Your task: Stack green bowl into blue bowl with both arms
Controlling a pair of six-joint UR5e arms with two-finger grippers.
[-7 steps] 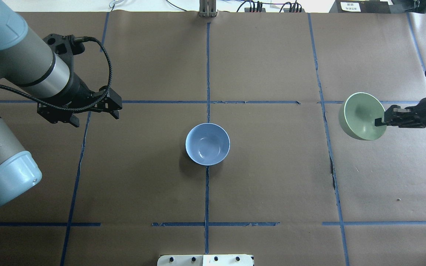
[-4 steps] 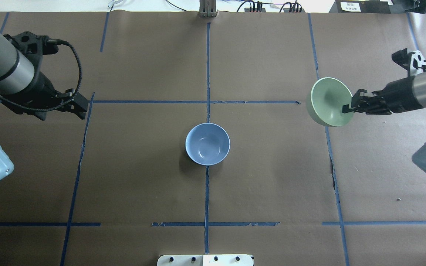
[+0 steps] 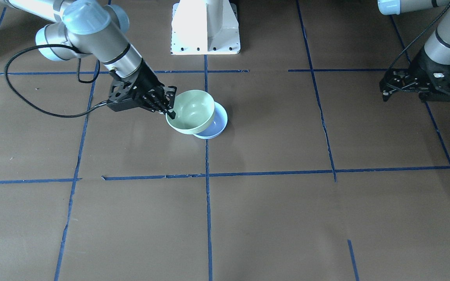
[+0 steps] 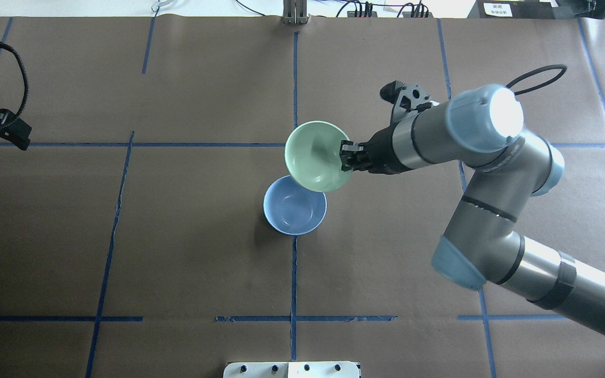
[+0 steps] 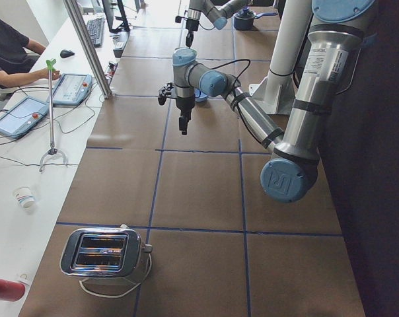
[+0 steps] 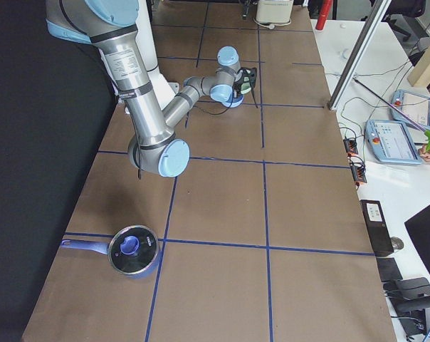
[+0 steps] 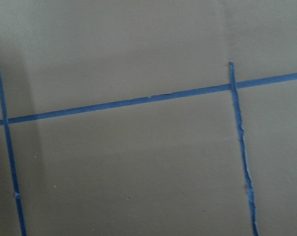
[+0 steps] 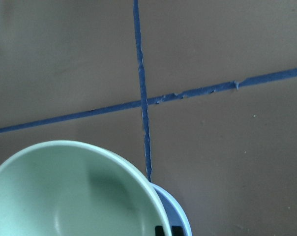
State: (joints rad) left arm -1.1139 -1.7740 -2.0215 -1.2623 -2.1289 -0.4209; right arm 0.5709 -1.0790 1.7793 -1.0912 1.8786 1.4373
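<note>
The blue bowl (image 4: 294, 210) stands upright at the middle of the table, and part of it shows in the front view (image 3: 218, 124). My right gripper (image 4: 345, 156) is shut on the near rim of the green bowl (image 4: 315, 155). It holds the bowl tilted, just above and overlapping the blue bowl's far edge. The front view shows the same grip (image 3: 169, 108) on the green bowl (image 3: 191, 111). In the right wrist view the green bowl (image 8: 74, 196) covers most of the blue bowl (image 8: 180, 219). My left gripper (image 3: 404, 93) is open and empty, far off at the table's left side (image 4: 11, 131).
The white pedestal base (image 3: 205, 27) stands in front of the bowls. A toaster (image 5: 107, 254) sits at the table's left end and a lidded pot (image 6: 133, 249) at its right end. Blue tape lines cross the brown table cover.
My right arm has swung the green bowl from the table's right side to over the blue bowl. My left arm has drawn back further to the left. The blue bowl has not moved.
</note>
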